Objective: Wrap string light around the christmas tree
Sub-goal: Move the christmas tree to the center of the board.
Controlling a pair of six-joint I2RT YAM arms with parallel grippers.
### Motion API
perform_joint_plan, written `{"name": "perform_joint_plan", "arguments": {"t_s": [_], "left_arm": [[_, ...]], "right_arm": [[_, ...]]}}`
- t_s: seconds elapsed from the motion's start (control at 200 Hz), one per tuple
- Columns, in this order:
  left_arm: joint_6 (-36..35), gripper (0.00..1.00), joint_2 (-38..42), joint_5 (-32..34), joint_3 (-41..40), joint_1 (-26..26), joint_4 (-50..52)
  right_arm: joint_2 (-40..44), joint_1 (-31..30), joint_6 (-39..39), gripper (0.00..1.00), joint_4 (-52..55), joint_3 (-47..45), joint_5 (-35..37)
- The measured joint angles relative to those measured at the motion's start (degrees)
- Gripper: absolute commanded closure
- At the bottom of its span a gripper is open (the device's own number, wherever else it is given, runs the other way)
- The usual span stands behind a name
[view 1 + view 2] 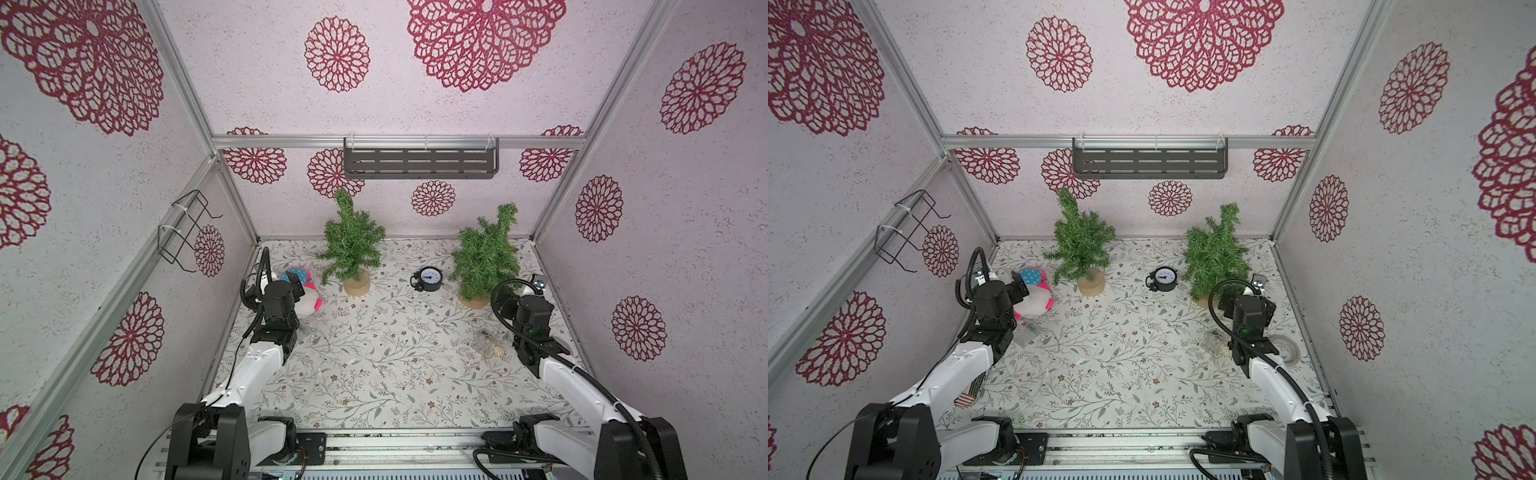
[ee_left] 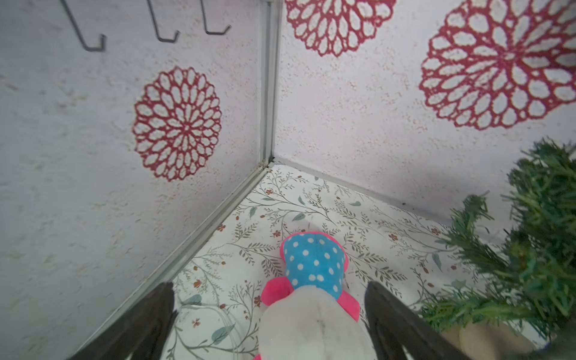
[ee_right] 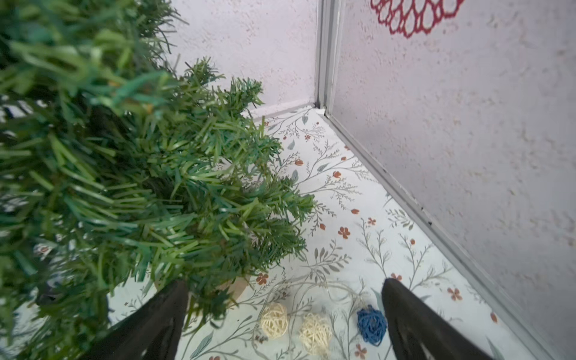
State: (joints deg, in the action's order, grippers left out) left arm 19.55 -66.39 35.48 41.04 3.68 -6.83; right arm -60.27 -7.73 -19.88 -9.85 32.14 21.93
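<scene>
While the string light (image 3: 314, 333) lies at 5 o'clock of the green christmas tree (image 1: 484, 253), left claw (image 2: 269, 285) and right claw (image 3: 285, 283) gape empty.

The christmas tree (image 3: 124, 171) is green, the plush toy (image 2: 311, 296) white, pink and white-dotted blue, the table (image 1: 374, 374) floral-printed.

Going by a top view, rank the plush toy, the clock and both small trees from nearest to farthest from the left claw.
From the left claw:
1. plush toy, right beside it, near the left wall.
2. left-side tree, farther back, on the claw's right.
3. clock, mid-table, between the trees.
4. right-side tree, far side, by the right arm.
</scene>
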Motion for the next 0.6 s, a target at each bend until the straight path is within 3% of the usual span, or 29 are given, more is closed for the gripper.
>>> {"name": "perform_joint_plan", "arguments": {"t_s": [0.07,0.24,0.385,0.49,0.545,0.595], "left_arm": [[3.3,0.02,0.9,-0.7,4.0,-0.6,7.2],[8.4,0.01,2.2,-8.8,7.7,-3.4,17.7],[9.4,0.07,3.9,-17.2,8.5,-5.8,23.3],[9.4,0.11,3.4,-22.1,12.4,-5.8,27.7],[9.1,0.10,2.6,-24.6,15.8,-5.8,30.1],[8.7,0.05,1.8,-26.8,19.2,-5.8,32.4]], "right_arm": [[2.1,1.4,-3.2,0.15,2.7,0.1,-7.1],[6.2,1.3,-8.9,0.19,8.7,-0.7,-18.1],[6.8,-1.4,-12.4,0.23,18.3,1.4,-19.6],[6.9,-6.7,-14.3,0.23,25.0,3.7,-18.7],[7.3,-9.8,-14.9,0.23,27.2,4.5,-18.4],[7.8,-11.9,-15.4,0.23,28.6,4.8,-18.5]]}}
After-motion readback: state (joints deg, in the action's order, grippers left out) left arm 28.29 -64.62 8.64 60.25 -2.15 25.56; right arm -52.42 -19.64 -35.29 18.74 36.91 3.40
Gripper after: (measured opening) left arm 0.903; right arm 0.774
